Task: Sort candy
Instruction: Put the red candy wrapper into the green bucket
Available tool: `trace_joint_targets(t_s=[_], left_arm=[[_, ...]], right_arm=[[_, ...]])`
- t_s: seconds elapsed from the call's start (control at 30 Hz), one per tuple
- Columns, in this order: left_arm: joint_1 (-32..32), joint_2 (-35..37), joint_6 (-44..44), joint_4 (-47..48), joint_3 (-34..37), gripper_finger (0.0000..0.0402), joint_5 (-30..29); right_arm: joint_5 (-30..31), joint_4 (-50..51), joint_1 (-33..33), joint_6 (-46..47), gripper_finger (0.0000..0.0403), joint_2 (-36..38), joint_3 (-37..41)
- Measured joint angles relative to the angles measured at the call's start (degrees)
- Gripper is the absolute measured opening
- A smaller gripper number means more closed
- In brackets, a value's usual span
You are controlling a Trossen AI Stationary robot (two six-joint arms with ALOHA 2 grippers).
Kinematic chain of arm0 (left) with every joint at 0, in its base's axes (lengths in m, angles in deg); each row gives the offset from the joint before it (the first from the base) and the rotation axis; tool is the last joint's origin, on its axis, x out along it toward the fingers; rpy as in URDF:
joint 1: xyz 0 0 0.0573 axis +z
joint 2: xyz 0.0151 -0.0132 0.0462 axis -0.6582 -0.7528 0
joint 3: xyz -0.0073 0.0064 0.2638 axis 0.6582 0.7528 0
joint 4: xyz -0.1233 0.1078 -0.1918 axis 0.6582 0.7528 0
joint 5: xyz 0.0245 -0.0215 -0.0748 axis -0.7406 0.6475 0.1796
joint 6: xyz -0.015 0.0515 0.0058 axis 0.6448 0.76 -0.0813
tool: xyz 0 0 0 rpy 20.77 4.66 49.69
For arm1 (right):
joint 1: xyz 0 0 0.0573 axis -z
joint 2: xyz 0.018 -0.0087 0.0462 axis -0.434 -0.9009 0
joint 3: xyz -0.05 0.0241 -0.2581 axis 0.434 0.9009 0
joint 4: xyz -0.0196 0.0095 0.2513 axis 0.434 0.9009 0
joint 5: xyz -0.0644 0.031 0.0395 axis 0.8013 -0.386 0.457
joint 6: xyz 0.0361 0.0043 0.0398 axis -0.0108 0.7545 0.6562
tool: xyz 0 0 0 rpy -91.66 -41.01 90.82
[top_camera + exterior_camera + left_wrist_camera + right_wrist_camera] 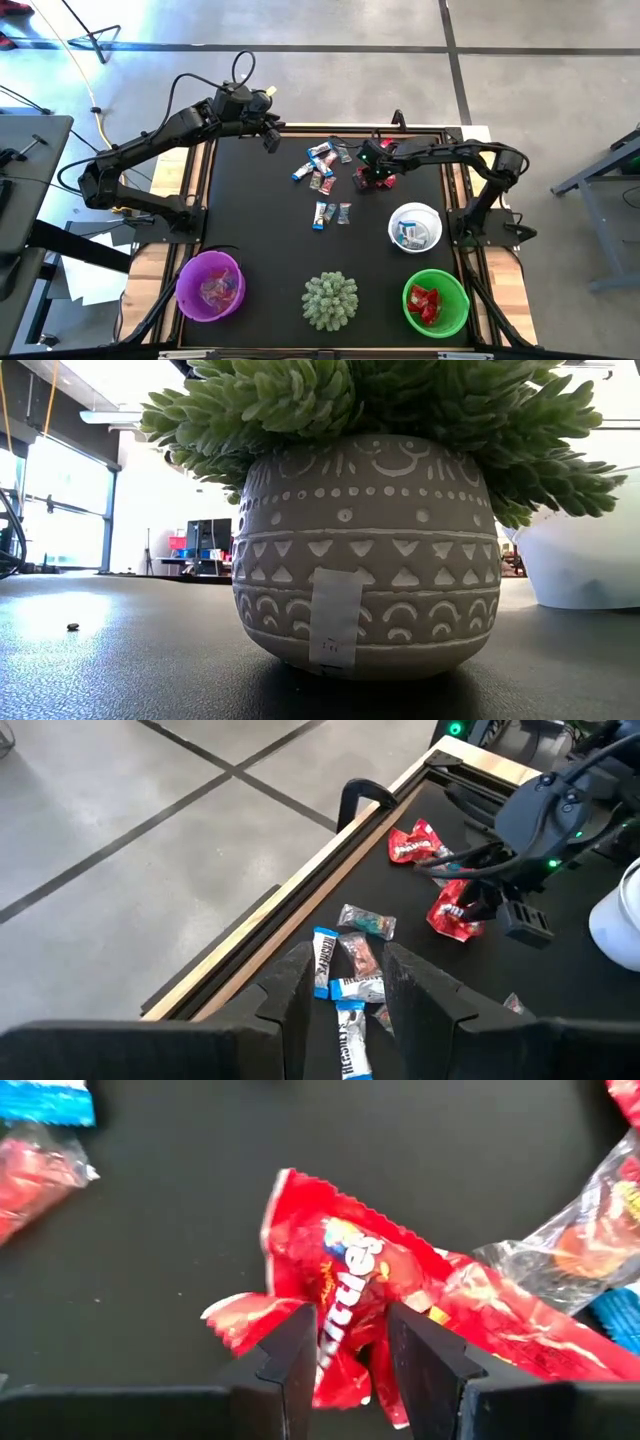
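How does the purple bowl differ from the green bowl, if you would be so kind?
The purple bowl sits at the table's near left corner; the green bowl sits at the near right, across the potted plant. The purple bowl holds pale pinkish sweets; the green bowl holds red ones. Both are round, similar in size, and stand upright with candy already inside.

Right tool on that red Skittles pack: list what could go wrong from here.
1. The right tool is not yet closed on the crumpled red pack, which may slip out on lifting.
2. A clear-wrapped candy lies against the pack and could be dragged along.
3. The green bowl, which already holds red candy, stands beyond the white bowl; a loose pack might drop into the white one.
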Motion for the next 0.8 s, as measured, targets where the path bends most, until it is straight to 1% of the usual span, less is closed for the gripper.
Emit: trace_joint_targets(t_s=[0.1, 0.33, 0.47, 0.63, 0.7, 0.8], left_arm=[[0.0, 0.0, 0.5, 0.0, 0.0, 0.0106, 0.0], [0.0, 0.0, 1.5, 0.0, 0.0, 0.0106, 0.0], [0.0, 0.0, 1.5, 0.0, 0.0, 0.0106, 0.0], [0.0, 0.0, 1.5, 0.0, 0.0, 0.0106, 0.0], [0.0, 0.0, 1.5, 0.0, 0.0, 0.0106, 0.0], [0.0, 0.0, 1.5, 0.0, 0.0, 0.0106, 0.0]], right_arm=[[0.3, -0.8, 0.0, 0.2, 0.0118, -1.4, 0.0], [0.0, -2.3, -0.1, 4.6, 0.0113, -2.5, -0.1], [-0.3, -2.3, -0.1, 6.0, 0.008, -2.5, -0.1], [-2.2, -2.6, 0.0, 6.2, 0.0017, -2.3, -0.1], [-2.7, -2.6, 0.0, 6.3, 0.0006, -2.3, -0.1], [-4.1, -2.6, 0.0, 8.3, 0.0011, -2.0, -0.1]])
